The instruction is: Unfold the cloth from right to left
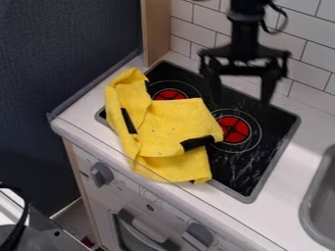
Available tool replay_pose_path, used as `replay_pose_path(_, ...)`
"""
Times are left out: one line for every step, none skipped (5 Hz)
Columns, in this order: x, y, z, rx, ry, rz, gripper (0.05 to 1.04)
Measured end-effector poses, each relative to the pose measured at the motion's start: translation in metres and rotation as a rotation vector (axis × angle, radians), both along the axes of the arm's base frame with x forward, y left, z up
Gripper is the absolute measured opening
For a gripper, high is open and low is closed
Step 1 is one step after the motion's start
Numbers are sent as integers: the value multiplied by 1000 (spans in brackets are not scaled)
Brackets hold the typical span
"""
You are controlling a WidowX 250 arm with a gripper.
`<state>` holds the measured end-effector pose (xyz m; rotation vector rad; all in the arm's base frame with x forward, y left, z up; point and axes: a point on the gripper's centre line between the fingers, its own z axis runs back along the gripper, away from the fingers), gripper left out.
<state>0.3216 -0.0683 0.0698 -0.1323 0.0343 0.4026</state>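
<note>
From my station I see the stove top point(229, 169) set in the worktop point(291, 171), with the sink point(306, 206) to its right. The cloth point(177, 120) lies over the stove's front left corner, spilling past its left and front rims onto the worktop. One burner point(171, 94) sits behind the cloth, partly under it; the other point(233, 129) is just right of it. I have the gripper point(240, 100) above the stove's back part. Behind runs the wall point(196, 24); a post point(155, 34) stands, as far as I can judge, at the worktop's back left corner.
</note>
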Motion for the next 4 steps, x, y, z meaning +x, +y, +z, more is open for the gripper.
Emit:
replay_pose_path(-1,-15,2,16,-6,-28,1001)
replay_pose_path(-7,-28,2,37,8,-65,1001)
replay_pose_path(-15,-29,5,62,24,-108,1001)
replay_pose_path(-51,-15,20,94,62,-149,1001)
